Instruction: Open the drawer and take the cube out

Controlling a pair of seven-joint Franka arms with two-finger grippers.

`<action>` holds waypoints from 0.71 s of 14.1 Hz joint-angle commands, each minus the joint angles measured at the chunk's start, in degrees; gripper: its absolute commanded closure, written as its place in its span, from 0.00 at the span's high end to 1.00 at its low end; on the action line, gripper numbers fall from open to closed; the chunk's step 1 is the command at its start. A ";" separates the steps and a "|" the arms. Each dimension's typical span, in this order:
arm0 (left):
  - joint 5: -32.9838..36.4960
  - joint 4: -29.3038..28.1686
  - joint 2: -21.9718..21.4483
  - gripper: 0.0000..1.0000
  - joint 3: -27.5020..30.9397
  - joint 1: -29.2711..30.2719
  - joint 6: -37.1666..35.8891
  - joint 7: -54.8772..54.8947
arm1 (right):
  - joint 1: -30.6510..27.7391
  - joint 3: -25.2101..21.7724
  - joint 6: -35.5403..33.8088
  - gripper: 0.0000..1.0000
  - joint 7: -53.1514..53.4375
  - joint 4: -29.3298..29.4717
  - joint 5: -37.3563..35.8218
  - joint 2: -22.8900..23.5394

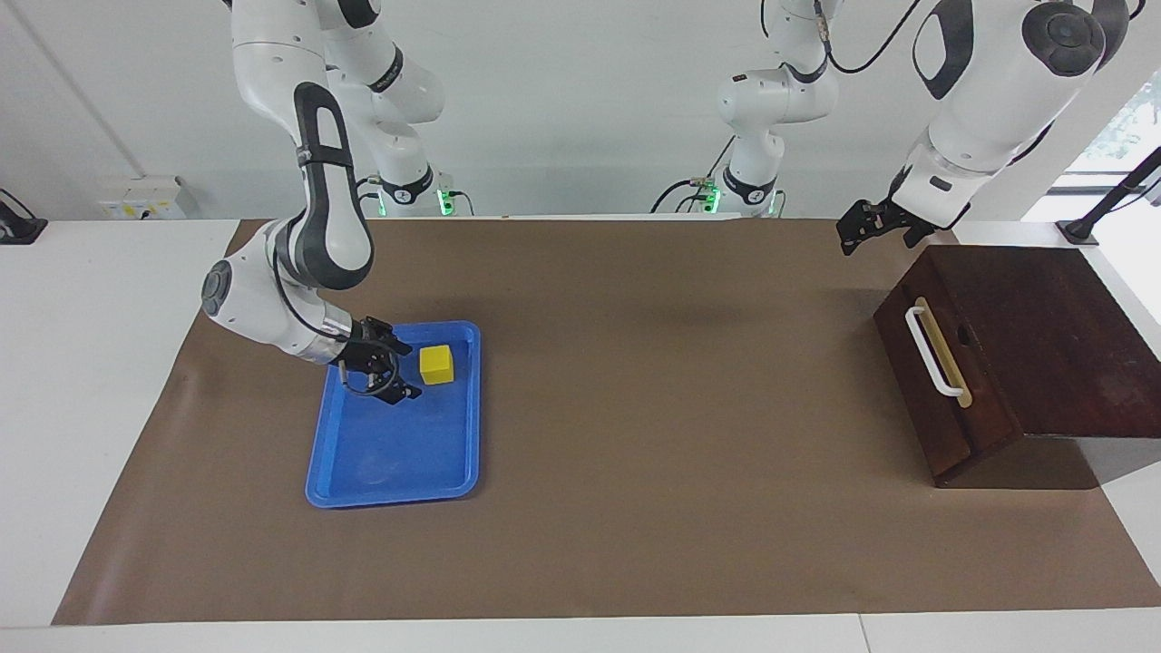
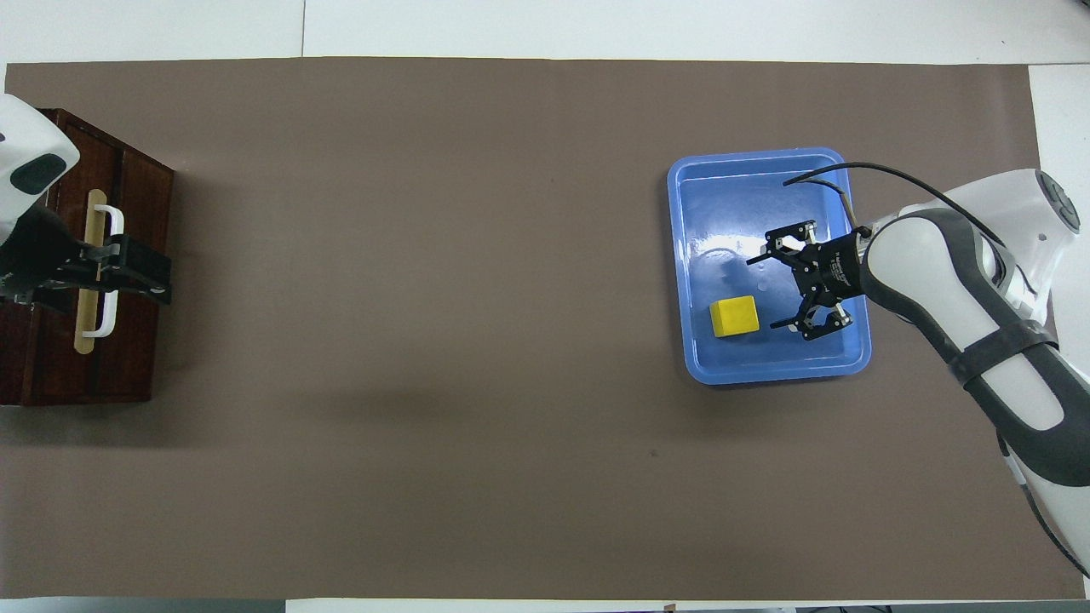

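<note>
cube [image 1: 436,364] in tray [image 1: 363,485] (drawer [image 1: 943,385] closed), right pincer [image 1: 402,371] beside

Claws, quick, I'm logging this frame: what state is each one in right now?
Left claw: raised by the drawer, open.
Right claw: open, holding nothing, low over the blue tray beside the cube.
</note>
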 commanded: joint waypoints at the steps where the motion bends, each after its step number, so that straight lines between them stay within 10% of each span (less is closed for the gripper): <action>1: -0.93 -1.35 -1.37 1.00 1.47 -1.27 -0.18 0.50 | -0.51 -0.11 -0.53 1.00 -1.68 -0.01 -1.47 -2.56; 10: -2.60 -3.81 -3.92 1.00 1.56 -1.61 1.58 0.15 | -0.16 -0.03 -0.88 1.00 -9.59 2.28 -11.58 -4.32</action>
